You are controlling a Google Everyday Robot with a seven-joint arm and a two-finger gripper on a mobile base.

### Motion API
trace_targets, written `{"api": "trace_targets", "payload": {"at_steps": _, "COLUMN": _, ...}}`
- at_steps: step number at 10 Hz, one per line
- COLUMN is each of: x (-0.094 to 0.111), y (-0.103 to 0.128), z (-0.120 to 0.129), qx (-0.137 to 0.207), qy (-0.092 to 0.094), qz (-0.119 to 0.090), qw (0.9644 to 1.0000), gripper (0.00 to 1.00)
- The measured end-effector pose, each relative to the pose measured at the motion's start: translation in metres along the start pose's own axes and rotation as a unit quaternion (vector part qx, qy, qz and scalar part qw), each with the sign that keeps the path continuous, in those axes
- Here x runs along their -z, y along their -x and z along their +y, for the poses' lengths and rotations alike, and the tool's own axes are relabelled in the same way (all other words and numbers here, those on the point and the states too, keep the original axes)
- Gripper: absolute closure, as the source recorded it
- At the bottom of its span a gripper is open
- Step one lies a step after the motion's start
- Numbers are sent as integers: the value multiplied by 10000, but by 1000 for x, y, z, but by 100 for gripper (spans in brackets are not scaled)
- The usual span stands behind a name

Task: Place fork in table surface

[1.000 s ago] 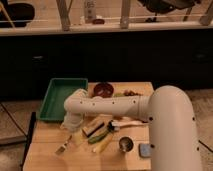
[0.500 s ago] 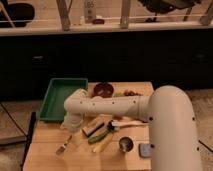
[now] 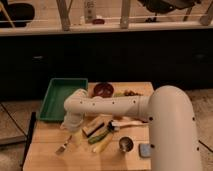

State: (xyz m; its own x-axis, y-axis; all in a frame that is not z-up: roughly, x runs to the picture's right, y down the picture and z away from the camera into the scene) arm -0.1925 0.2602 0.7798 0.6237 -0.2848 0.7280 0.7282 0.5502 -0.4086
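The fork (image 3: 63, 146) is a slim silvery-grey piece lying slantwise on the light tan wooden table surface (image 3: 50, 159), near its front left. My white arm reaches from the right across the table. Its gripper (image 3: 73, 128) is at the arm's left end, just above and to the right of the fork, close to the fork's upper end. I cannot tell whether it touches the fork.
A green tray (image 3: 61, 98) stands at the back left. A dark red bowl (image 3: 103, 90) sits behind the arm. A yellow vegetable (image 3: 104, 144), a green one (image 3: 98, 136), a sponge (image 3: 93, 127), a white-handled spoon (image 3: 129, 123), a metal cup (image 3: 125, 144) and a grey block (image 3: 144, 149) lie right of the fork.
The fork has stayed in the same place on the tabletop. The arm has barely moved.
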Motion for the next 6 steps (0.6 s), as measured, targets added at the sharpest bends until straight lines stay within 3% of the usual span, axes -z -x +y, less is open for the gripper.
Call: {"api": "trace_targets", "payload": {"at_steps": 6, "x": 0, "y": 0, "z": 0, "qx": 0, "qy": 0, "qz": 0, "qw": 10000, "gripper": 20}}
